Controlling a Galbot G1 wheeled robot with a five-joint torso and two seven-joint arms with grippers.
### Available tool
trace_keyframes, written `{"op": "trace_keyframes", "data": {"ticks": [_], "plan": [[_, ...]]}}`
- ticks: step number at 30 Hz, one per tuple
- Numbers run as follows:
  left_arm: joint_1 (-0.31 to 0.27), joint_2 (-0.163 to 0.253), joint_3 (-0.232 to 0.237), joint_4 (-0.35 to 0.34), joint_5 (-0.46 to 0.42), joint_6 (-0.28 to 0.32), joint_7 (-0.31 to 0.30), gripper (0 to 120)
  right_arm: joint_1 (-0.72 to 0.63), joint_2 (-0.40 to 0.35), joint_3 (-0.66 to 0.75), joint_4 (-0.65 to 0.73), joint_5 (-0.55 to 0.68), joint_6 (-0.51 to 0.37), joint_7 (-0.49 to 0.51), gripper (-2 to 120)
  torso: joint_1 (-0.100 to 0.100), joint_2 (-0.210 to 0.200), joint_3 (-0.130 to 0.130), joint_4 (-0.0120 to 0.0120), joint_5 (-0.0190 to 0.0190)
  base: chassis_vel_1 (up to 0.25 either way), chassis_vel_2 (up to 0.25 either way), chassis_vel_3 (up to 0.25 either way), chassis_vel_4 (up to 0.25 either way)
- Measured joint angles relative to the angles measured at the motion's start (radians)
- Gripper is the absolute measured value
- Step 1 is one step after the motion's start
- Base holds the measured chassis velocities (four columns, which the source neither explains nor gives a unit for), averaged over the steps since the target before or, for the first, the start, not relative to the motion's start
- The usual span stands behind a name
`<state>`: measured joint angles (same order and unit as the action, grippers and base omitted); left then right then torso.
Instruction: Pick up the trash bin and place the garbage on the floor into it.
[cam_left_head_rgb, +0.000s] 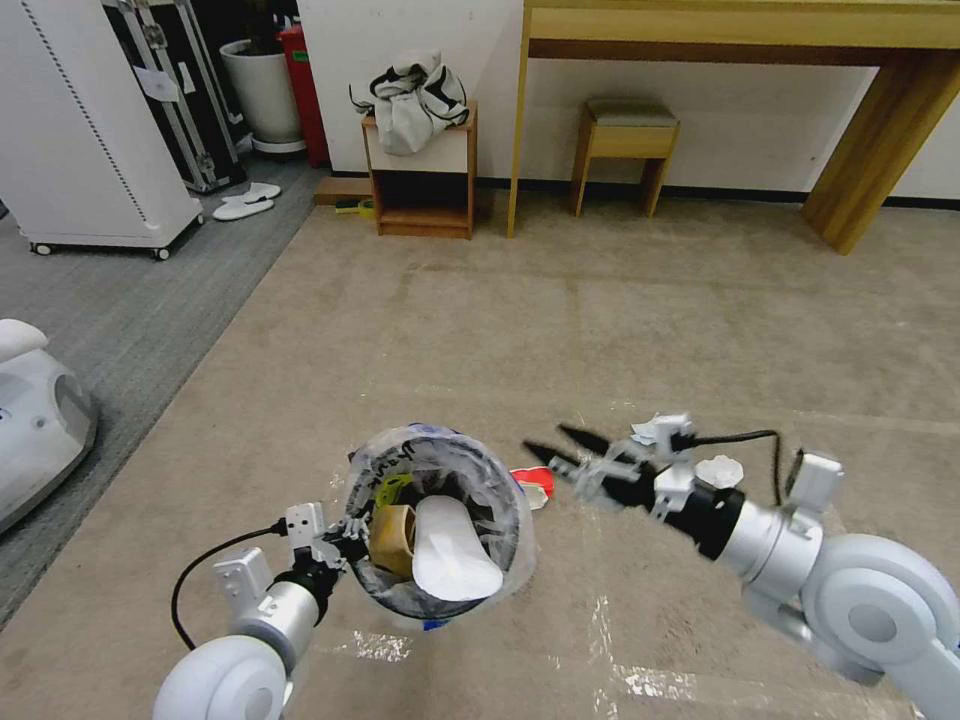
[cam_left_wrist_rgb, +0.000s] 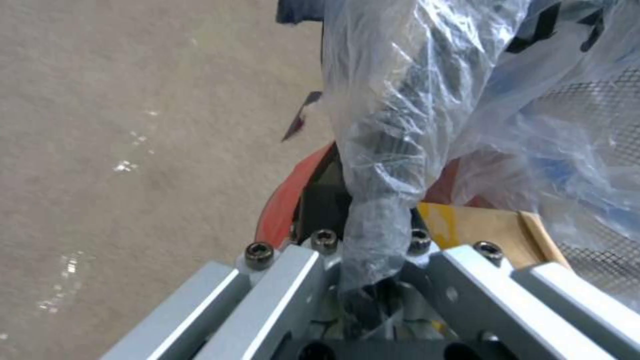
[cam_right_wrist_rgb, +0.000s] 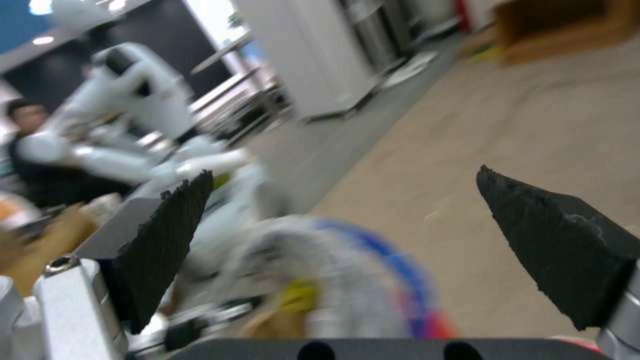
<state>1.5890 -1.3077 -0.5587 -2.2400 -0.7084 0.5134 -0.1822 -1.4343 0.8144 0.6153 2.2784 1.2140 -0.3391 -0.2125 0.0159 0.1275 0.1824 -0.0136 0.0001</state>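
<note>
The trash bin (cam_left_head_rgb: 520, 520), dark mesh with a crinkled clear bag, hangs just above the beige floor (cam_left_head_rgb: 600, 320). My left gripper (cam_left_head_rgb: 342, 540) is shut on its rim, and the left wrist view shows the gripper (cam_left_wrist_rgb: 373, 250) clamping plastic and red rim (cam_left_wrist_rgb: 283, 200). A brown paper bag (cam_left_head_rgb: 393, 540) and a flat white oval piece (cam_left_head_rgb: 455, 562) lie inside. My right gripper (cam_left_head_rgb: 545, 437) hovers open and empty beside the bin, its black fingers (cam_right_wrist_rgb: 167, 235) spread above the blurred bin (cam_right_wrist_rgb: 360, 280). Garbage on the floor: a red-and-white wrapper (cam_left_head_rgb: 535, 485) and white tissues (cam_left_head_rgb: 720, 470), partly behind the right arm.
A white robot base (cam_left_head_rgb: 30, 420) sits at the left on grey ribbed carpet (cam_left_head_rgb: 120, 300). Along the far wall stand a wooden nightstand (cam_left_head_rgb: 420, 185), a stool (cam_left_head_rgb: 625, 140) and a desk leg (cam_left_head_rgb: 880, 140). White slippers (cam_left_head_rgb: 245, 200) lie near a white cabinet (cam_left_head_rgb: 90, 130).
</note>
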Motion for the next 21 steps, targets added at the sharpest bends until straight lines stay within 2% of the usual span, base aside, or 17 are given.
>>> {"op": "trace_keyframes", "data": {"ticks": [6, 21], "plan": [[0.008, -0.003, -0.064, -0.008, 0.004, -0.013, -0.001, 1, -0.065, 0.072, 0.098, -0.068, -0.217, 0.091, -0.044, 100, 0.000, 0.000, 0.000, -0.0001, -0.0001, 0.000, 0.000, 0.000, 0.000], [0.026, -0.040, -0.079, -0.029, 0.054, -0.023, 0.002, 1, -0.098, 0.179, 0.104, -0.177, -0.503, 0.243, -0.083, 100, 0.000, 0.000, 0.000, 0.0000, -0.0001, 0.000, 0.000, 0.000, 0.000]]}}
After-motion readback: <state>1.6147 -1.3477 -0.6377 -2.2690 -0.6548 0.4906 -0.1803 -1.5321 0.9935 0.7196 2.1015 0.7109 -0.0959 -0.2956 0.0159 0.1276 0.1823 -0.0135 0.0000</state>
